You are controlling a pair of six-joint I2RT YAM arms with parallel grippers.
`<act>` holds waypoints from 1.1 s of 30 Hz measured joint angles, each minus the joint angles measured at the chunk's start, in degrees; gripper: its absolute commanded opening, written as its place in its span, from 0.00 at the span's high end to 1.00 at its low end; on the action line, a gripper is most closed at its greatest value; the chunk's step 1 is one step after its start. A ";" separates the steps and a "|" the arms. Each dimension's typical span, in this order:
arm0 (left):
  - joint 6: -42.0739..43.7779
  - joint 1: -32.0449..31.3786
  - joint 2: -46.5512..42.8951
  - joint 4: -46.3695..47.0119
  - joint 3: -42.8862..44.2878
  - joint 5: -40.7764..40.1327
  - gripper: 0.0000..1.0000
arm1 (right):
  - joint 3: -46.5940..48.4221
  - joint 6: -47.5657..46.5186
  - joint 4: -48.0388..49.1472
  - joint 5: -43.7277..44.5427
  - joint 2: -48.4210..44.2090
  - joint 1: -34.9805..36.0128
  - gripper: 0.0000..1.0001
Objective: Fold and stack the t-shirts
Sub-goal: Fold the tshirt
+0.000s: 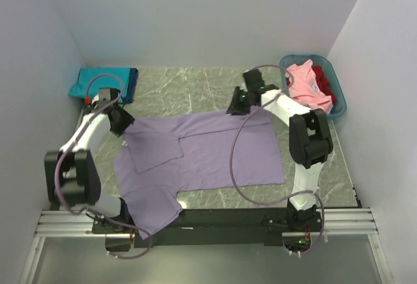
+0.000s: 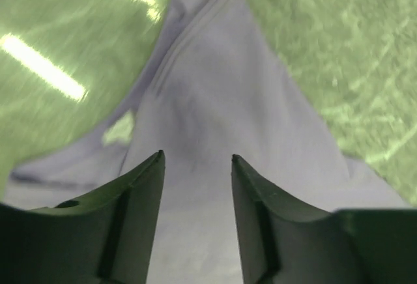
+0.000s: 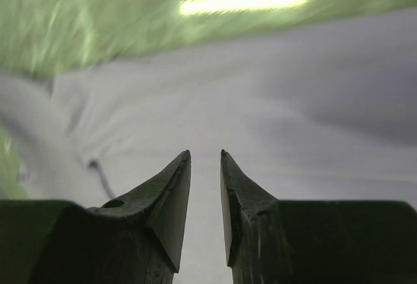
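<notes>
A large lavender t-shirt (image 1: pixel 208 154) lies spread on the table, with a flap folded over its left part. My left gripper (image 1: pixel 125 125) hovers at the shirt's far left corner, open, with only lavender cloth (image 2: pixel 215 101) showing below its parted jaws (image 2: pixel 197 157). At the shirt's far edge, right of the middle, my right gripper (image 1: pixel 233 108) is open by a narrow gap (image 3: pixel 205 152) over the cloth (image 3: pixel 260 101) and holds nothing. A folded teal t-shirt (image 1: pixel 98 82) rests on a dark blue one (image 1: pixel 133 82) at the back left. Pink (image 1: pixel 305 85) and red (image 1: pixel 324 83) t-shirts lie in the basket.
The teal-blue plastic basket (image 1: pixel 339 109) stands at the back right against the wall. White walls close in the table on the left, back and right. Marbled tabletop (image 1: pixel 189 85) shows behind the lavender shirt, and a metal rail (image 1: pixel 208 222) runs along the near edge.
</notes>
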 measured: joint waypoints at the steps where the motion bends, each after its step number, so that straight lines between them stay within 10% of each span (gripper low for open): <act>1: 0.31 0.04 2.58 1.16 1.46 -0.22 0.51 | 0.00 0.00 0.04 0.92 0.15 -2.10 0.67; 12: 0.55 1.49 27.34 3.17 15.76 -0.31 0.64 | 3.06 4.37 1.64 2.91 9.55 -12.07 0.68; 21: -2.45 6.40 28.28 3.08 16.02 3.13 0.64 | 3.89 9.22 2.32 1.81 10.99 -15.52 0.68; 33: -2.51 7.13 27.67 3.56 16.04 5.07 0.38 | 1.84 8.59 2.47 5.09 8.81 -15.52 0.68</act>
